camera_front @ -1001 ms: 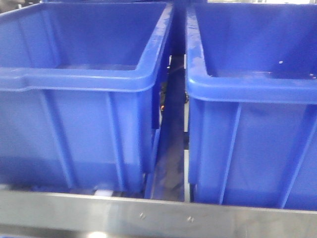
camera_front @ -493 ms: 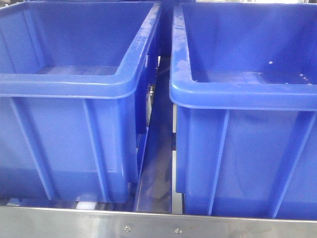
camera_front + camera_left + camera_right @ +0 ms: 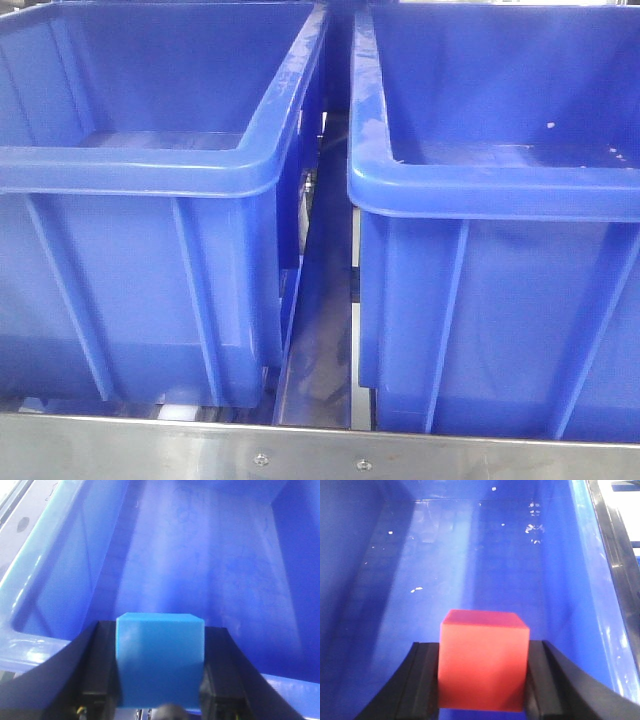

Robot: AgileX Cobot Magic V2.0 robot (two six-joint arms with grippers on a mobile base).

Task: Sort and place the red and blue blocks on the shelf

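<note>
My left gripper (image 3: 160, 632) is shut on the blue block (image 3: 160, 665), its black fingers (image 3: 102, 665) pressed on both sides. It hangs over the inside of a large blue bin (image 3: 200, 555). My right gripper (image 3: 483, 647) is shut on the red block (image 3: 483, 662), held over the floor of another blue bin (image 3: 470, 545). The shelf shows in the front view as a flat riveted steel front rail (image 3: 480, 455) under both bins. Neither gripper appears in the front view.
Two large blue bins stand side by side on the shelf, the left one (image 3: 130, 170) and the right one (image 3: 500, 190), with a narrow gap (image 3: 325, 330) between them. White specks lie on the right bin's floor (image 3: 535, 527).
In the front view the bins and the rail have shifted left and slightly down since one second ago. Over the last half second the view has barely changed.
</note>
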